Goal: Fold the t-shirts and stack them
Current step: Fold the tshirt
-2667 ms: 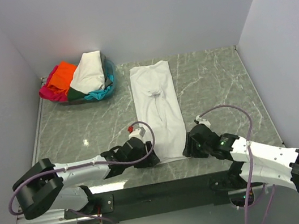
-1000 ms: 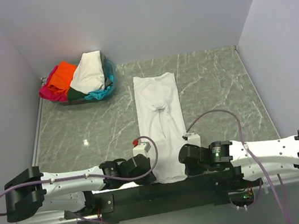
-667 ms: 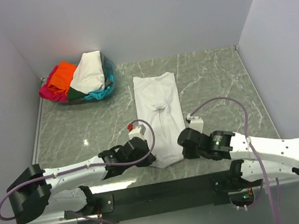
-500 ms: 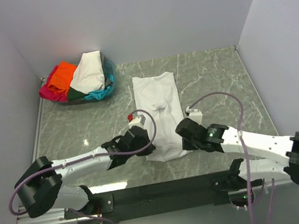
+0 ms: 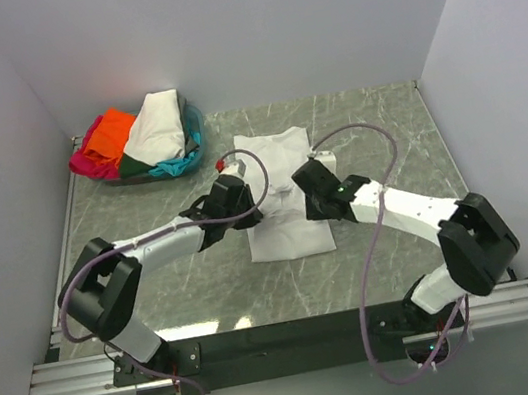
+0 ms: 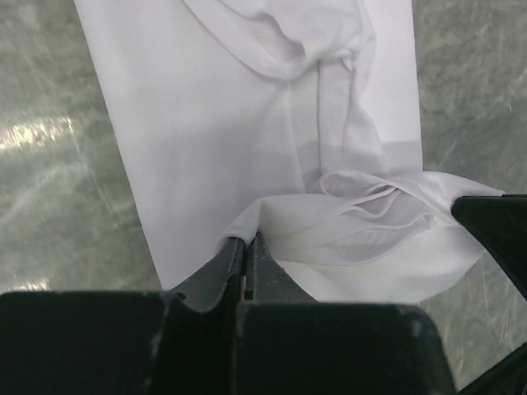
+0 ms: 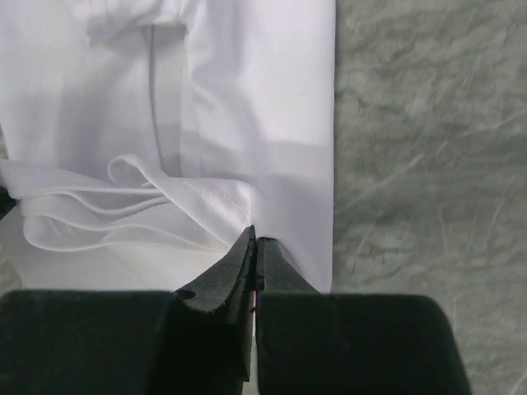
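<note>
The white t-shirt [image 5: 291, 237] is laid out long and narrow in the middle of the table [image 5: 386, 137]. Its near end is lifted and bent over the rest of the cloth, so a soft fold is seen at the near side. The bottom edge [image 6: 370, 196] is held up above the middle of the shirt. One corner of it is pinched by the left gripper [image 6: 244, 240], whose jaws are closed tight on the cloth. The other corner is pinched the same way by the right gripper [image 7: 254, 234]. The two grippers are seen side by side, one at each long edge of the shirt.

The shirt is judged to be partway through being folded in half, bottom to top. For the next move, the held edge would need to be carried toward the neck end. It would need to be kept level and pulled flat, then laid down and let go. If one side were moved ahead of the other, a crooked fold could be made.

The other t-shirts [image 5: 137, 137] are heaped in a basket [image 5: 200, 127] at the far left corner, well apart.
</note>
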You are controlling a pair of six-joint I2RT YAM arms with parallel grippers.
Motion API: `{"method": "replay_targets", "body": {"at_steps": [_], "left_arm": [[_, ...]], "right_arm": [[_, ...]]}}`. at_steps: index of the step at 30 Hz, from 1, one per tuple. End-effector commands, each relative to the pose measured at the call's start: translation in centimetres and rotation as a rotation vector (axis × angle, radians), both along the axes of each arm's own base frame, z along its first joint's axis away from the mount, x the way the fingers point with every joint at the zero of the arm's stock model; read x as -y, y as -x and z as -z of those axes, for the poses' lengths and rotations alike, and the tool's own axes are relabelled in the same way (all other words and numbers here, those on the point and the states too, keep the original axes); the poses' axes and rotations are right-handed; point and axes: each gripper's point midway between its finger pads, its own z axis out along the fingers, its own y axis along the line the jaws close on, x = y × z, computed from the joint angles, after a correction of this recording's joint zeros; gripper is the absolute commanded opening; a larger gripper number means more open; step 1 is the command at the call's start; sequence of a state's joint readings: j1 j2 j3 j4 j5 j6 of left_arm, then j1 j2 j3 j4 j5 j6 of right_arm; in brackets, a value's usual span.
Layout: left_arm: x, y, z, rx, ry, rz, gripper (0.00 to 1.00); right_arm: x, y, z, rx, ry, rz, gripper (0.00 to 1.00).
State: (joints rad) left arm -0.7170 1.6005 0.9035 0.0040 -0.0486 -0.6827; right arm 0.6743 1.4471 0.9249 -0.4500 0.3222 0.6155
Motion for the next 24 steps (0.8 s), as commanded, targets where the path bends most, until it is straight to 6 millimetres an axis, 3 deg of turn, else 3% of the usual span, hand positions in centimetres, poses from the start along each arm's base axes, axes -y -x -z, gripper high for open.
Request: {"method": "replay_targets", "body": {"at_steps": [1, 12, 24], "left_arm": [[0.8, -2.5, -1.8, 0.059, 0.027, 0.031, 0.0], [-0.2, -5.8, -0.5, 0.028, 0.058, -0.009, 0.01], [-0.8, -7.7, -0.3, 0.031, 0.077, -0.031, 0.0]], "right_arm": [[-0.5, -3.0, -1.4, 0.052, 0.01, -0.018, 0.0], [-0.6, -7.5, -0.7, 0.03, 0.041, -0.006, 0.0], [-0.8, -9.9, 0.0, 0.011, 0.042, -0.006, 0.0]]}}
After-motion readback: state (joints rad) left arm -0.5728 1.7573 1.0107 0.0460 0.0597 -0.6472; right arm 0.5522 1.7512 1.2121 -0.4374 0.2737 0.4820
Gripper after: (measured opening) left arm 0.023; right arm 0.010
